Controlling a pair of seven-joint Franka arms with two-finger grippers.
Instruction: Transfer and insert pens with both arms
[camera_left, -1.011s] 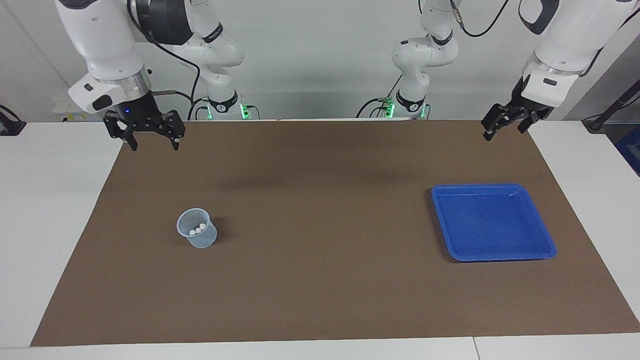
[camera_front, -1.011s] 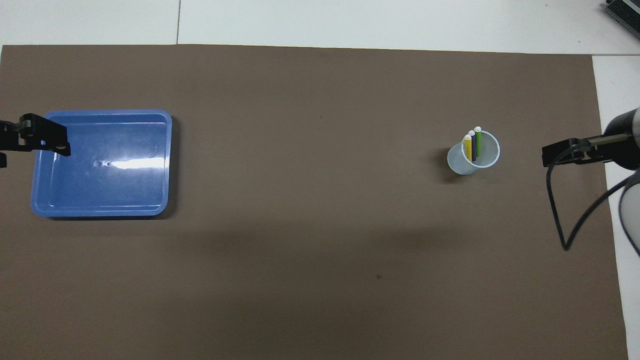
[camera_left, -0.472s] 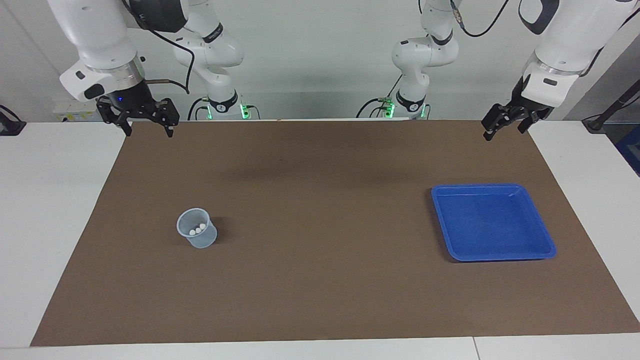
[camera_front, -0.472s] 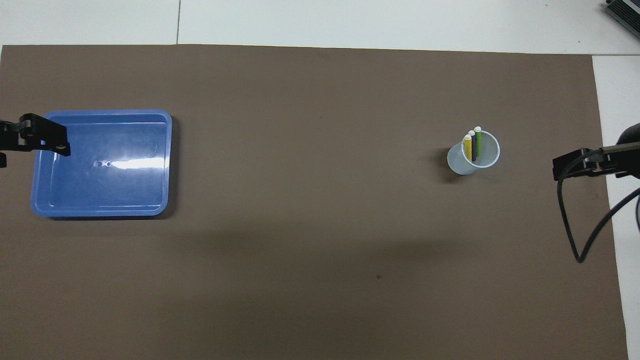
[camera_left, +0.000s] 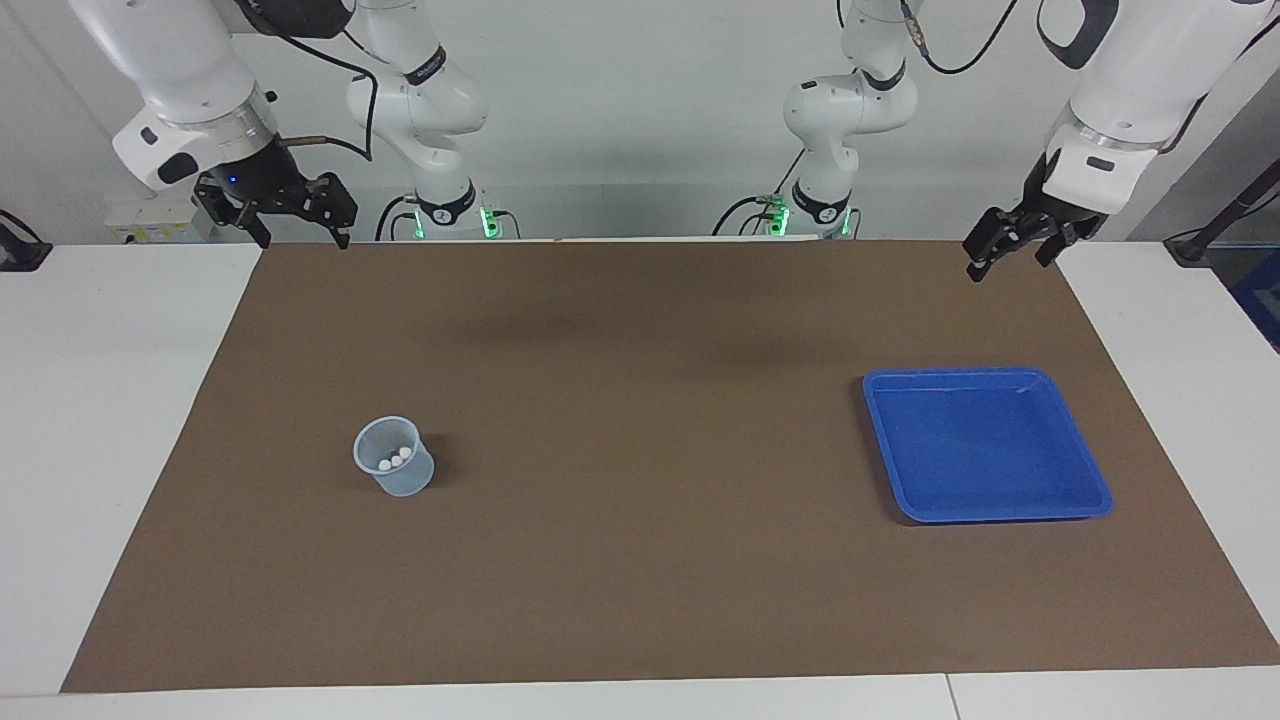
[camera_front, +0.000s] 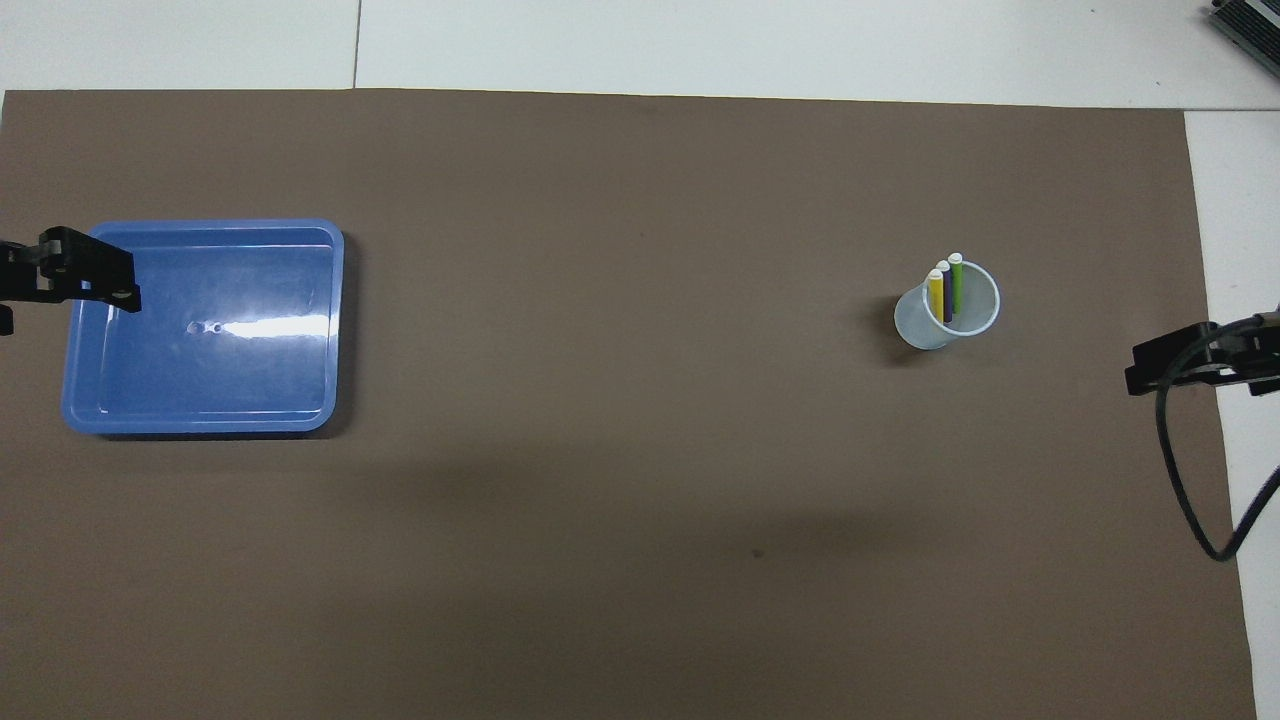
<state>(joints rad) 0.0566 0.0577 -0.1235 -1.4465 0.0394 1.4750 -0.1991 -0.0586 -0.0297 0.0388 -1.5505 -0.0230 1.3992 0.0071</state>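
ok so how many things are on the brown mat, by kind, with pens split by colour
yellow pen: 1
purple pen: 1
green pen: 1
clear cup holding all three pens: 1
blue tray, nothing in it: 1
total: 5

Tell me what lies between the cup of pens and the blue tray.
Nothing: only bare brown mat separates the cup holding the pens from the blue tray, clearest in the overhead view.
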